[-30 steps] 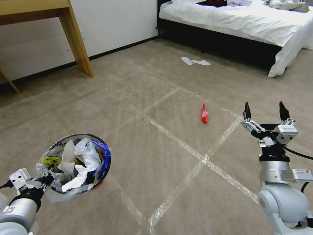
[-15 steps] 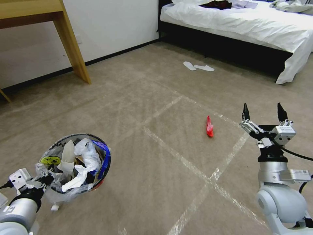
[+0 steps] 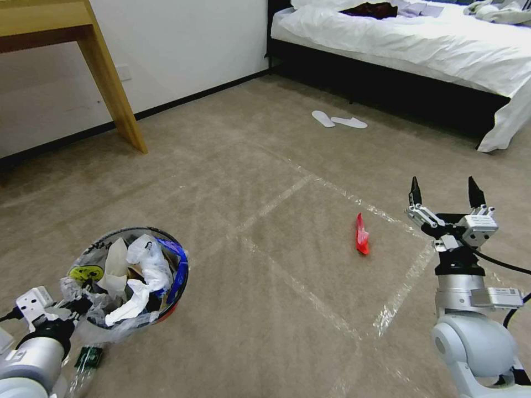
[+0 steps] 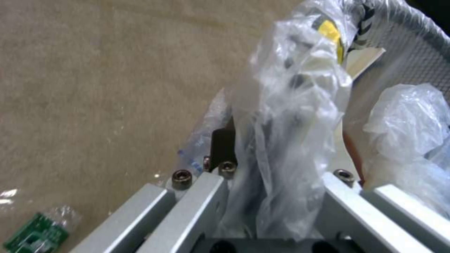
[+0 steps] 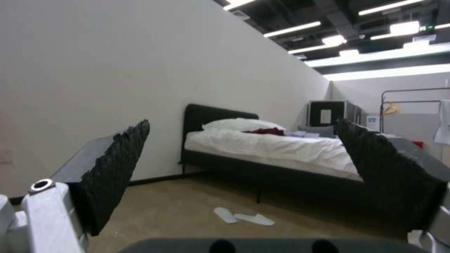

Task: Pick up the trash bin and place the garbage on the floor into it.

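Where plastic bag [image 4: 290, 140] hides left jaws, trash bin [image 3: 133, 276] held

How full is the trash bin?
Mostly full: the trash bin, held at its rim by the left hand, shows white tissues and plastic near its rim.

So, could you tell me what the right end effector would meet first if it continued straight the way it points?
Probably the bed: the open right end effector aims level across the floor towards it, with nothing nearer in line; depth is uncertain.
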